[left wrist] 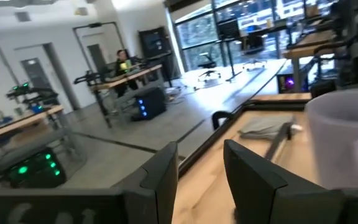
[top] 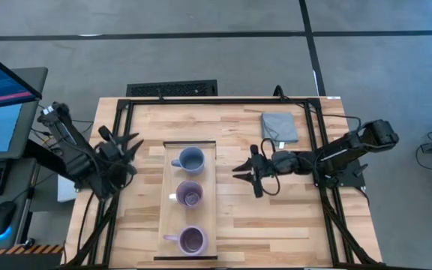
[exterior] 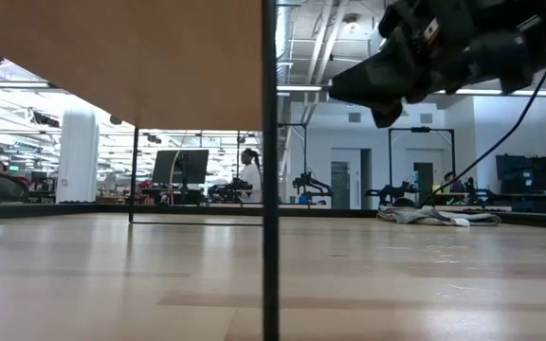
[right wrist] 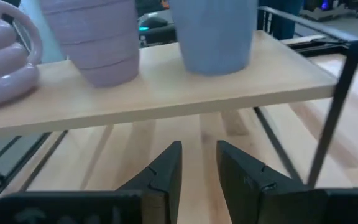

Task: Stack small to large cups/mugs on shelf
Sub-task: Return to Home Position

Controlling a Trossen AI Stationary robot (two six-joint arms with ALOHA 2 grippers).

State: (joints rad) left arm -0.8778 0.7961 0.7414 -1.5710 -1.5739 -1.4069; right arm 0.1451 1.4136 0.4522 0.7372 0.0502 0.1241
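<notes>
The pale wood shelf (top: 167, 202) stands raised on thin dark legs at the table's middle. Three mugs stand on it in a row. The blue-grey one (top: 191, 159) is farthest, a ribbed purple one (top: 190, 193) is in the middle, and a lavender one (top: 192, 240) is nearest. My left gripper (top: 135, 152) is open and empty, left of the shelf beside the blue-grey mug (left wrist: 347, 137). My right gripper (top: 240, 174) is open and empty, right of the shelf and below board height (right wrist: 166, 93). It faces the mugs (right wrist: 213, 34) (right wrist: 95, 43) (right wrist: 2, 62).
A grey folded cloth (top: 279, 127) lies at the table's far right and also shows in the low view (exterior: 434, 216). A dark frame rail runs round the table (top: 223, 101). A shelf leg (exterior: 269, 170) stands close to the low camera. A person sits in the room behind the table (left wrist: 123, 62).
</notes>
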